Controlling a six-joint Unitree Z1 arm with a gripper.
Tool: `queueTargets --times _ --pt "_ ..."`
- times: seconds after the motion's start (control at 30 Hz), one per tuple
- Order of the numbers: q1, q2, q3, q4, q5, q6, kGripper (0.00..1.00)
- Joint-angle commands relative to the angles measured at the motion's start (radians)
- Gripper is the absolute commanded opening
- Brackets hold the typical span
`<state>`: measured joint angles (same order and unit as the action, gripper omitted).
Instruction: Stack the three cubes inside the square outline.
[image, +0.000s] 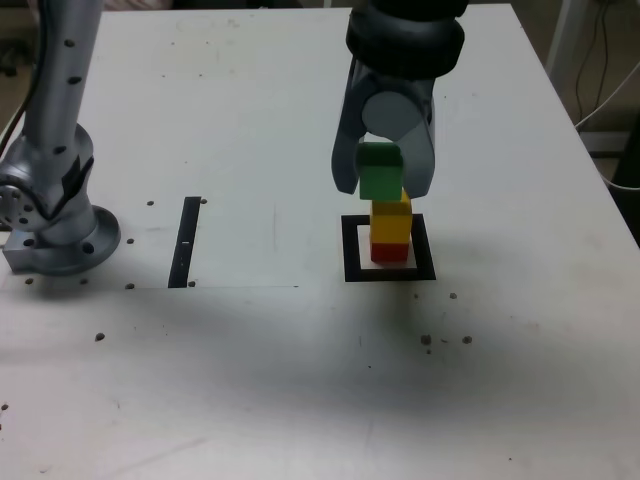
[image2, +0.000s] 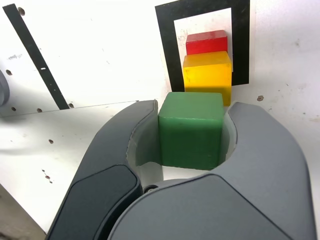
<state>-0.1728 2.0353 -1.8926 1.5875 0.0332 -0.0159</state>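
Observation:
The red cube (image: 390, 253) lies inside the square outline (image: 351, 247) with the yellow cube (image: 392, 221) stacked on it. My gripper (image: 382, 178) is shut on the green cube (image: 380, 171), which hangs just above the yellow one, slightly toward the exterior view's left. In the wrist view the green cube (image2: 190, 129) is clamped between both grey fingers, with the yellow cube (image2: 207, 75), red cube (image2: 206, 42) and outline (image2: 166, 45) beyond it. Whether green touches yellow I cannot tell.
A thin black strip (image: 186, 241) lies on the white table (image: 250, 380) to the exterior view's left of the outline. The arm's grey base (image: 55, 215) stands at the table's left edge. Small holes dot the tabletop.

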Motion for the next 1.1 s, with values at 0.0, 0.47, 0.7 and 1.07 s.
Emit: queueTargets --times 0.0,0.47,0.7,1.07 --pt "0.004 0.000 0.001 0.010 0.002 0.008 0.33" --pt "0.025 0.031 0.009 -0.003 0.021 0.024 0.33" --pt "0.027 0.036 0.015 -0.004 0.022 0.027 0.33" --pt "0.027 0.045 0.010 -0.012 0.020 0.036 0.37"
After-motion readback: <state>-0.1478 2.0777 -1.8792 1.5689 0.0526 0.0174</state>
